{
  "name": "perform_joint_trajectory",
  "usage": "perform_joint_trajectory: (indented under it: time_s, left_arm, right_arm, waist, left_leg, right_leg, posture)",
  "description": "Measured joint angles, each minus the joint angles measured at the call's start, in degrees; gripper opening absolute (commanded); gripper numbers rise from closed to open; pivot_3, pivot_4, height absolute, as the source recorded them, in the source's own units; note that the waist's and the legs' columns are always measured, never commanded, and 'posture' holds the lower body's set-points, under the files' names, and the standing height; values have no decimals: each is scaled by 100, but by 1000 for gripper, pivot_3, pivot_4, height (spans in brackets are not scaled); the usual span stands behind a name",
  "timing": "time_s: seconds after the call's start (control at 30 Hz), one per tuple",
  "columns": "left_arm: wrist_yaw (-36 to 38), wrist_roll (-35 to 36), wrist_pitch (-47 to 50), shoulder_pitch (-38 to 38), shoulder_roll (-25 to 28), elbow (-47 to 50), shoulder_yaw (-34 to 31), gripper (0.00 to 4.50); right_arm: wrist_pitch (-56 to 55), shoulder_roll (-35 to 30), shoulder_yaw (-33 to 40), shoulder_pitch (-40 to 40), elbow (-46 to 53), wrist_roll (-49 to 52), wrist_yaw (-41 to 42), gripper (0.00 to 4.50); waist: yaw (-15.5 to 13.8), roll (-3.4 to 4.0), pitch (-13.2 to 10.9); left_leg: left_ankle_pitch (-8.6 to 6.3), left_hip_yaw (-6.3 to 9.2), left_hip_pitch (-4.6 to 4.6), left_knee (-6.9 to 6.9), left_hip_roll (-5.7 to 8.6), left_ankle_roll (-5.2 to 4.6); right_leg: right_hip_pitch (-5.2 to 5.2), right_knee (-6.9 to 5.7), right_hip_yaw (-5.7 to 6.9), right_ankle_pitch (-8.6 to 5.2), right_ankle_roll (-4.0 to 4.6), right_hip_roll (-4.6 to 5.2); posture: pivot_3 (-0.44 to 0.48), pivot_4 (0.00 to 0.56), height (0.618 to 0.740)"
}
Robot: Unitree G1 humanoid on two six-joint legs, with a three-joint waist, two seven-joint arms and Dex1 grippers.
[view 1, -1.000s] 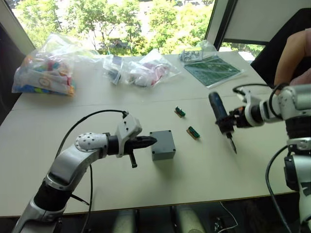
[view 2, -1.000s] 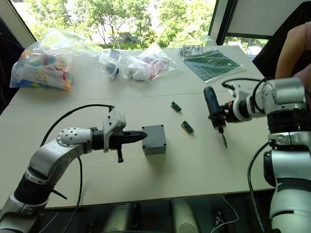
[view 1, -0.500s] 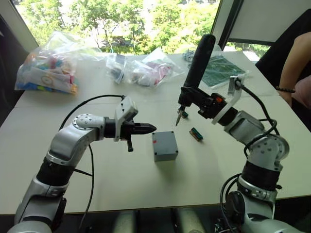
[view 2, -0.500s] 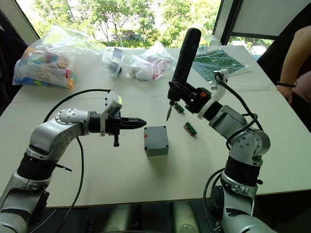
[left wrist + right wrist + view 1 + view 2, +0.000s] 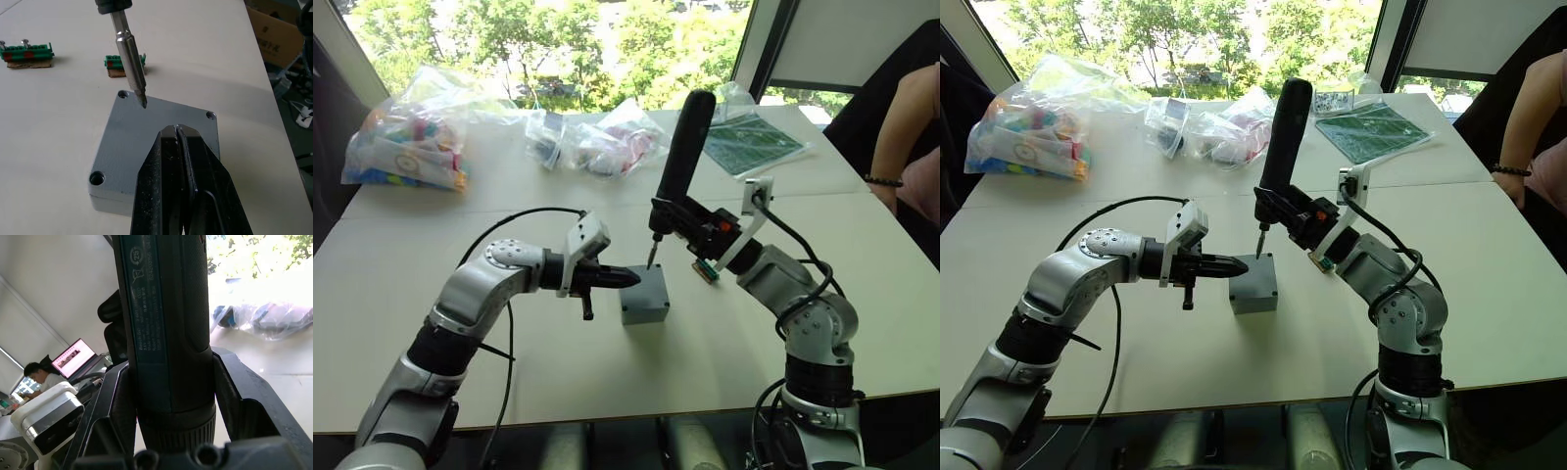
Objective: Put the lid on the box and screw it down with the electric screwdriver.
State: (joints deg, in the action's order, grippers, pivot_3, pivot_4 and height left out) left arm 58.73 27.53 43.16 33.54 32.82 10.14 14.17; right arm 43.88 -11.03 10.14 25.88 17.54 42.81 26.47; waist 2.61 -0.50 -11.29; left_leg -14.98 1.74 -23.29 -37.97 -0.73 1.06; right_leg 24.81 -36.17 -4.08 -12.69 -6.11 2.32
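Observation:
The grey box (image 5: 644, 305) stands mid-table with the lid (image 5: 146, 142) lying flat on top, screw holes at its corners. My left gripper (image 5: 176, 128) is shut and empty, its tips at the lid's edge (image 5: 631, 279). My right gripper (image 5: 685, 217) is shut on the black electric screwdriver (image 5: 680, 157), held nearly upright. The wrist view shows its body clamped between the fingers (image 5: 244, 396). The metal bit (image 5: 131, 63) points down at the lid, its tip just beside one corner hole (image 5: 123, 94).
Two small green terminal blocks (image 5: 27, 50) (image 5: 117, 62) lie on the table beyond the box. Plastic bags of parts (image 5: 406, 132) (image 5: 597, 142) and a green circuit board (image 5: 752, 142) sit at the far side. A person's arm (image 5: 901, 127) is at the right edge.
My right arm has swung the screwdriver in from the right, turned it upright and brought its bit over the lid's corner. My left gripper has barely moved beside the box.

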Motion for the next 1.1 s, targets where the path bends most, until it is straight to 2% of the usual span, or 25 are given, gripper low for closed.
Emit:
perform_joint_trajectory:
  time_s: [0.23, 1.1]
  left_arm:
    - [40, -461, -389, -81, 128, -36, 289, 0]
    - [106, -626, -414, -72, -29, -47, 315, 0]
  right_arm:
    - [-338, -55, -216, -76, -33, -203, -6, 1795]
    - [-1219, -367, -408, -272, -382, -687, 168, 1795]
  waist:
    - [-5, -1, 1]
    - [-6, -4, 4]
  left_leg:
    - [0, -1, 1, 0, 0, 0]
    - [0, -1, 17, -4, 1, 0]
  right_leg:
    - [-2, 2, -1, -1, 1, 1]
    - [-19, 0, -1, -10, 20, 1]
  posture:
    - [0, 150, 740]
    - [0, 150, 740]
